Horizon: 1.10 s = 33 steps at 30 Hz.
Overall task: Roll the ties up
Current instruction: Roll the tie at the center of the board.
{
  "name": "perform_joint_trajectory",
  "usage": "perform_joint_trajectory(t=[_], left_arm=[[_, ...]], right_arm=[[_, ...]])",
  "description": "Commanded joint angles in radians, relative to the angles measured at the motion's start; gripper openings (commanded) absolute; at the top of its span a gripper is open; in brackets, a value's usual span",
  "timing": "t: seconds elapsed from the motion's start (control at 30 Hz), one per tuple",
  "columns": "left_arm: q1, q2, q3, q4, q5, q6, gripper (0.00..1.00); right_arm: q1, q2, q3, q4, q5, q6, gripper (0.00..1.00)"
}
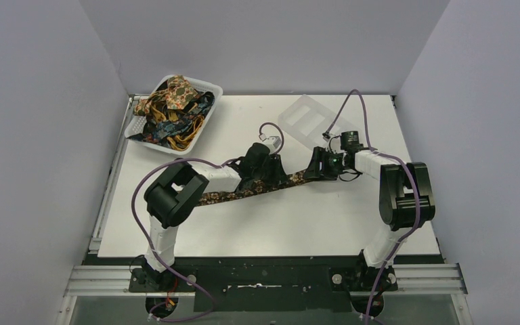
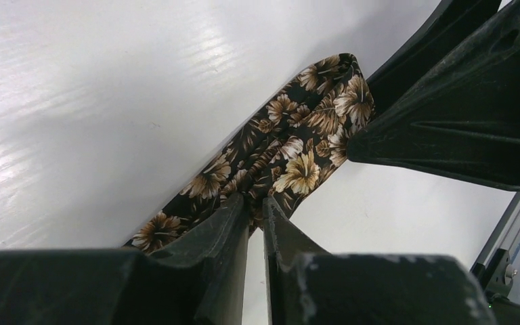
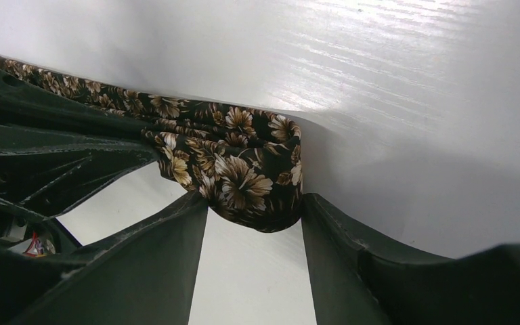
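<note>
A dark brown tie [image 1: 223,195] with tan flowers lies slantwise across the middle of the white table. My left gripper [image 1: 279,177] is down on it near its right end. In the left wrist view the two fingers [image 2: 233,223] stand nearly together, and creased tie [image 2: 291,149] fabric is pinched at the left gripper [image 2: 256,203] tips. My right gripper [image 1: 310,172] is at the tie's end. Seen from the right wrist, the folded-over end of the tie [image 3: 244,169] bulges between the right gripper [image 3: 252,203] fingers and touches both.
A white basket [image 1: 210,88] heaped with more ties [image 1: 172,101] stands at the back left corner. A clear plastic compartment tray [image 1: 305,120] lies behind the grippers. The two grippers work close together, the right one's black body [image 2: 447,122] filling the left wrist view's right side.
</note>
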Motion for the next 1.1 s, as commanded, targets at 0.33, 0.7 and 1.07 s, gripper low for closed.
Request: perform_joint_trajectory(t=[0.33, 0.7, 1.07], left_arm=[[0.022, 0.02, -0.006, 0.05, 0.037, 0.056, 0.19], [0.021, 0.023, 0.028, -0.023, 0.0, 0.097, 0.21], [0.021, 0.011, 0.051, -0.047, -0.015, 0.115, 0.24]], right_arm=[[-0.001, 0.014, -0.001, 0.076, -0.033, 0.029, 0.51], [0.003, -0.011, -0.003, 0.062, -0.04, 0.028, 0.4], [0.044, -0.081, -0.009, 0.056, 0.075, 0.078, 0.24]])
